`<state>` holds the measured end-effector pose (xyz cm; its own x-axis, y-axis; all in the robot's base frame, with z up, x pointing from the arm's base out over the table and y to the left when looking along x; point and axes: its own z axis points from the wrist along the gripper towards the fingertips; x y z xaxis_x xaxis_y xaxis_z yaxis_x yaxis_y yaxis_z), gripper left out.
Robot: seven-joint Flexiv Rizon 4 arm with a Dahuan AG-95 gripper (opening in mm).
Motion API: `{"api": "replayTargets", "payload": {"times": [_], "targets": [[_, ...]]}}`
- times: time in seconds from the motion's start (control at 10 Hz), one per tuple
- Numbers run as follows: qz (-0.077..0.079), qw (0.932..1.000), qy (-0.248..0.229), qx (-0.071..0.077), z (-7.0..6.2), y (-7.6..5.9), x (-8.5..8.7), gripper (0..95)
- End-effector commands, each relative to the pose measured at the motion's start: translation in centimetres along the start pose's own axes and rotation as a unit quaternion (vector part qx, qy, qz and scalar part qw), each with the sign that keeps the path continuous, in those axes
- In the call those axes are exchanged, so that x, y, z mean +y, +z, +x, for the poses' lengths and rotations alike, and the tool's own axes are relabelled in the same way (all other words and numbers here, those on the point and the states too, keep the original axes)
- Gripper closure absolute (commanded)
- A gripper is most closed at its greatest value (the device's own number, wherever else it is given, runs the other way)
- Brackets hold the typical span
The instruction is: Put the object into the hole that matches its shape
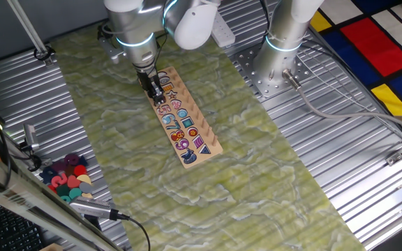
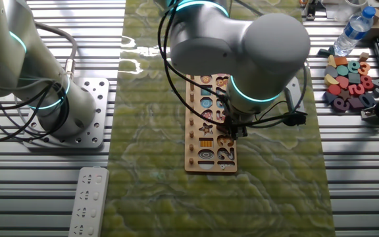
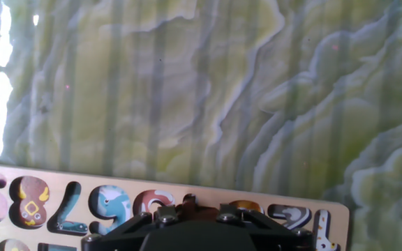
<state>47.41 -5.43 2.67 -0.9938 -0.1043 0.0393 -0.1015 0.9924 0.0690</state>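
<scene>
**Operator:** In one fixed view I see the arm bent low over the far end of the wooden puzzle board [image 1: 184,120]. The gripper [image 1: 149,88] stands just above the board there. The board lies on the green marbled mat [image 1: 257,181]. A heap of loose coloured pieces [image 1: 67,177] lies well apart, on the metal table [image 1: 354,167].

**Colleague:** And from the other side?

**Operator:** In the other fixed view the big wrist covers the upper part of the board [image 2: 209,161]. The gripper [image 2: 235,129] is at the number row, near the board's right edge. I cannot see the fingertips clearly. A water bottle [image 2: 352,31] stands beside the heap [image 2: 349,80].

**Colleague:** Where is the object?

**Operator:** In the hand view a small dark red-brown piece [image 3: 189,207] sits directly in front of the gripper [image 3: 194,216], over the number row of the board [image 3: 257,196]. I think this is the object. If the claw is closed on it or only near it, I cannot tell; the black body hides the fingers.
</scene>
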Motion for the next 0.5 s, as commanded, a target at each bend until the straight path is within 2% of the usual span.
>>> {"api": "replayTargets", "payload": {"times": [0.1,0.5], "targets": [[-0.002,1.0000,-0.001,0.000,0.17,-0.06,-0.01,95.0],[-0.001,1.0000,0.000,-0.001,0.17,-0.06,-0.01,95.0]]}}
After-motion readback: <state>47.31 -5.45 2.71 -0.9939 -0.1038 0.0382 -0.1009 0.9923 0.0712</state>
